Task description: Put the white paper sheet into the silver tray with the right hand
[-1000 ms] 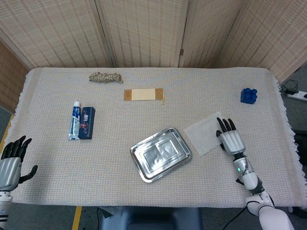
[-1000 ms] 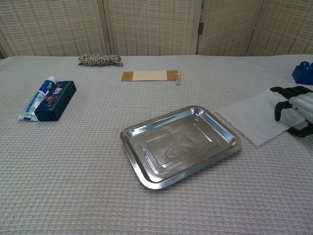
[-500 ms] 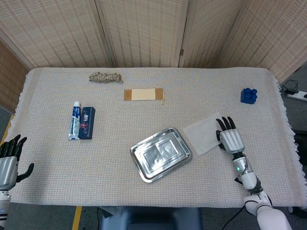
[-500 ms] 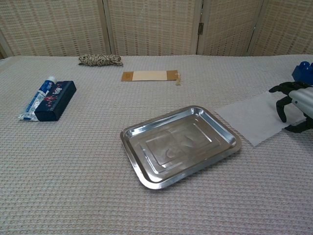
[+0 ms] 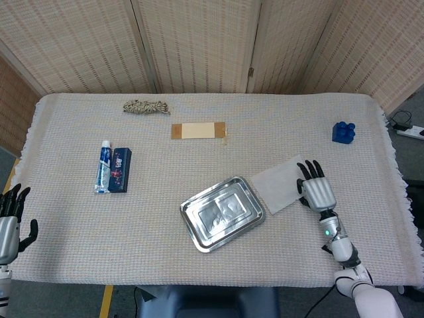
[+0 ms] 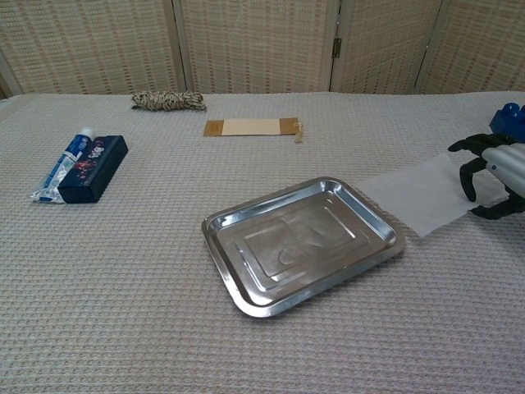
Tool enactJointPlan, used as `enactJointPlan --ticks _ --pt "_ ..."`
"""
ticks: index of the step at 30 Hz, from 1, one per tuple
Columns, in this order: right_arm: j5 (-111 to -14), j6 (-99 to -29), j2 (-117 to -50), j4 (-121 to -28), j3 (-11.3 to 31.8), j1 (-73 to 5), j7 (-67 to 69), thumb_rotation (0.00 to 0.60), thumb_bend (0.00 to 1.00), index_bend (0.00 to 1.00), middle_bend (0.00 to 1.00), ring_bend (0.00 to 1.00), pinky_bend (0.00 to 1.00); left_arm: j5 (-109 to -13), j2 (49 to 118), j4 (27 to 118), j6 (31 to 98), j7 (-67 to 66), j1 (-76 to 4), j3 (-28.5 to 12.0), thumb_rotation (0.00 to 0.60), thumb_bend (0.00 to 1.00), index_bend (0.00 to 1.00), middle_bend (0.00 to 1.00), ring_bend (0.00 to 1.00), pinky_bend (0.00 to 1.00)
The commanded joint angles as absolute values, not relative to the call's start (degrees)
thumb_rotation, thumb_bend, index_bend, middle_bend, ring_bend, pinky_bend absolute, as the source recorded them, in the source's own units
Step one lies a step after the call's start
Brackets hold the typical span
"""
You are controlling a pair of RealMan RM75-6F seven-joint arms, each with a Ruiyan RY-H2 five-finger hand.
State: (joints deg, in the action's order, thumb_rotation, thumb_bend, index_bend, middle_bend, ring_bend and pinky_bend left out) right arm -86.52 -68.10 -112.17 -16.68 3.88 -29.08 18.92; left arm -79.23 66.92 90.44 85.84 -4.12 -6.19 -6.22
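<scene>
The white paper sheet [image 5: 277,185] [image 6: 414,195] lies flat on the cloth, its left corner just beside the right rim of the silver tray [image 5: 222,212] [image 6: 299,246]. My right hand [image 5: 318,191] [image 6: 492,176] sits on the sheet's right edge, fingers bent down onto the paper and the thumb curled in below them, pinching that edge. The tray holds nothing. My left hand [image 5: 10,222] hangs open off the table's near left corner, in the head view only.
A blue block [image 5: 343,132] [image 6: 509,121] stands behind the right hand. A toothpaste tube [image 5: 104,165] and dark box [image 5: 120,169] lie at the left. A rope bundle [image 5: 146,106] and a tan card [image 5: 199,130] lie at the back.
The right hand has slid a little left toward the tray, and the paper has moved with it. The left hand has moved slightly higher and further left.
</scene>
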Motion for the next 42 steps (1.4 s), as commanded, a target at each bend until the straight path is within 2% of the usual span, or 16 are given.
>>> enactJointPlan --ticks 1,10,23,29,36,42 --pt "-86.3 -70.6 -111.9 -18.1 4.6 -29.2 20.1 0.600 0.49 0.66 0.15 0.00 0.00 -79.5 66.8 90.5 85.6 -3.9 -6.2 -6.0 0.600 0.63 0.00 0.00 0.00 0.00" --pt "-85.8 -79.9 -110.1 -23.5 7.3 -30.2 22.9 0.600 0.49 0.66 0.15 0.00 0.00 -79.0 66.3 90.6 83.7 -3.4 -6.6 -5.8 0.600 0.63 0.00 0.00 0.00 0.00" --pt "-89.8 -90.7 -106.6 -41.2 8.3 -32.3 20.6 0.600 0.49 0.66 0.16 0.00 0.00 -79.9 66.0 89.3 82.5 0.8 -7.3 -5.8 0.600 0.63 0.00 0.00 0.00 0.00" --pt "-93.4 -90.6 -105.5 -46.7 5.1 -32.3 16.7 0.600 0.49 0.66 0.16 0.00 0.00 -80.6 65.6 89.4 82.3 2.7 -7.4 -5.6 0.600 0.63 0.00 0.00 0.00 0.00" --pt "-93.3 -83.6 -111.0 -40.0 2.7 -32.9 12.3 0.600 0.49 0.66 0.16 0.00 0.00 -80.9 65.2 89.8 81.1 3.0 -7.6 -4.9 0.600 0.63 0.00 0.00 0.00 0.00" --pt "-94.4 -81.5 -115.0 -36.4 0.9 -32.9 10.1 0.600 0.49 0.66 0.16 0.00 0.00 -82.3 63.8 89.8 82.3 9.5 -7.2 -5.2 0.600 0.63 0.00 0.00 0.00 0.00"
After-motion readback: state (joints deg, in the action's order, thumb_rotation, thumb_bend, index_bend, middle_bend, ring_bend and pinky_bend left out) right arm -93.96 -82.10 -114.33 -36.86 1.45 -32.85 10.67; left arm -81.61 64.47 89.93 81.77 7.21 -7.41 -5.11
